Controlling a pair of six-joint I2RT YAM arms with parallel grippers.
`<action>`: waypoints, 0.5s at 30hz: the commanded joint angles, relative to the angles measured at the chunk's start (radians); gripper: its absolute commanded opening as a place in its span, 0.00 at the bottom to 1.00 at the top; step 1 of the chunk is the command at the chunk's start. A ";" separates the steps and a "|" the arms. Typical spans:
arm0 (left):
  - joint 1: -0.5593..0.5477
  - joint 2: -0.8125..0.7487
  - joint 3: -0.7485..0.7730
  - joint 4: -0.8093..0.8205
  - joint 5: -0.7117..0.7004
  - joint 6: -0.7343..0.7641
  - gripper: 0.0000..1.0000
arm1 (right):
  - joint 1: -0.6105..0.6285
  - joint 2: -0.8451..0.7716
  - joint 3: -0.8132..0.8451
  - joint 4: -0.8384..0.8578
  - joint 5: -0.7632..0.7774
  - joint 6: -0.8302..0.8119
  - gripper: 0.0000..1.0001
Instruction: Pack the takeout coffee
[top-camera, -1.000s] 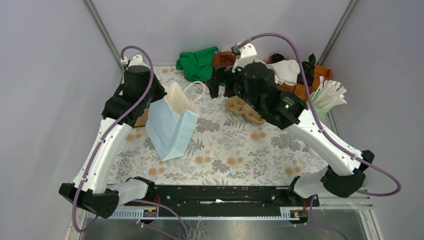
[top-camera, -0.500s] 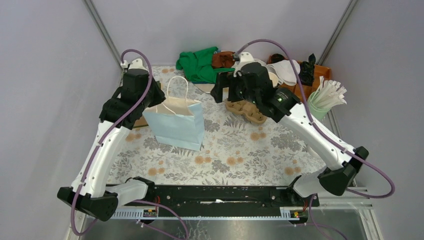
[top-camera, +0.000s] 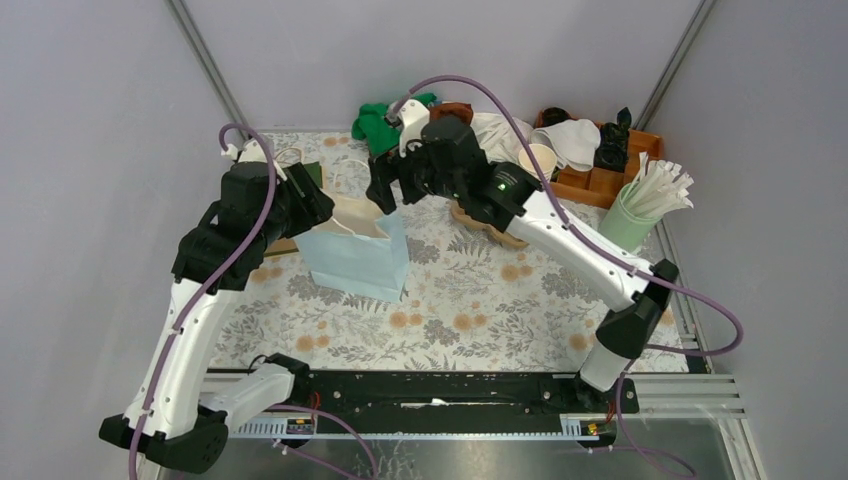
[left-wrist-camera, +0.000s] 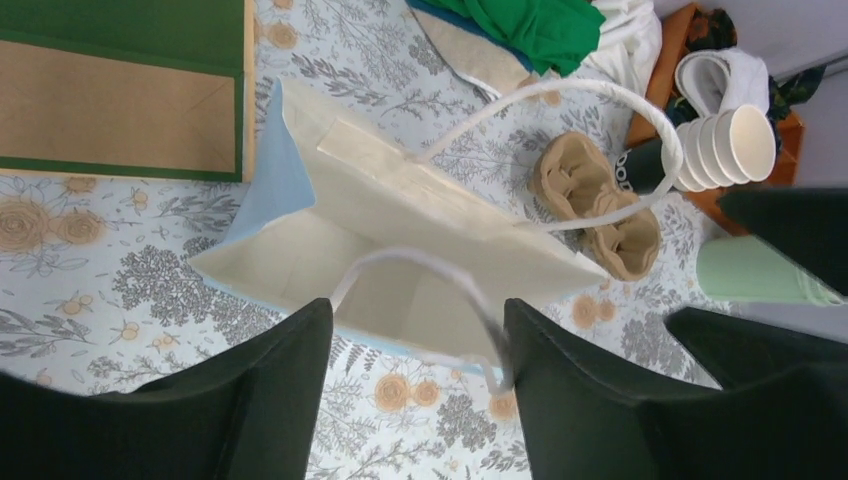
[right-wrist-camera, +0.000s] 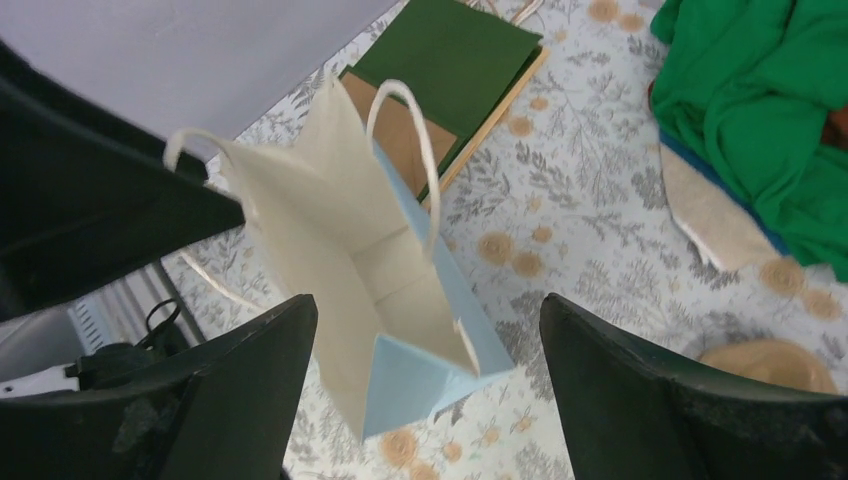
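A light blue paper bag (top-camera: 352, 262) stands upright and open on the flowered cloth, cream inside (left-wrist-camera: 400, 215). My left gripper (left-wrist-camera: 415, 322) hovers open over its near rim. One white handle (left-wrist-camera: 430, 262) arcs loose between the fingers without being pinched. My right gripper (right-wrist-camera: 430, 322) is open too, above the bag's (right-wrist-camera: 345, 250) other end, with nothing in it. In the top view the two grippers (top-camera: 312, 200) (top-camera: 384, 193) flank the bag's mouth. The takeout coffee is out of view.
A brown pulp cup tray (top-camera: 492, 226) lies right of the bag. A stack of lidless cups (left-wrist-camera: 722, 145) and a wooden organiser (top-camera: 600, 178) sit at the back right beside a green cup of straws (top-camera: 645, 200). Green cloth (top-camera: 385, 122) and flat green bags (left-wrist-camera: 120, 90) lie behind.
The bag swung from tilted end-on to standing upright. My left gripper opened and let go of its handle. The right arm moved left to above the bag.
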 joint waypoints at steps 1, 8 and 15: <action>0.006 -0.026 0.015 -0.035 0.046 -0.046 0.73 | 0.010 0.092 0.135 0.007 -0.022 -0.128 0.87; 0.006 -0.097 -0.046 -0.041 0.107 -0.154 0.88 | 0.010 0.212 0.252 -0.055 -0.054 -0.204 0.75; 0.006 -0.156 -0.079 -0.048 0.133 -0.194 0.94 | 0.010 0.278 0.302 -0.101 -0.125 -0.234 0.67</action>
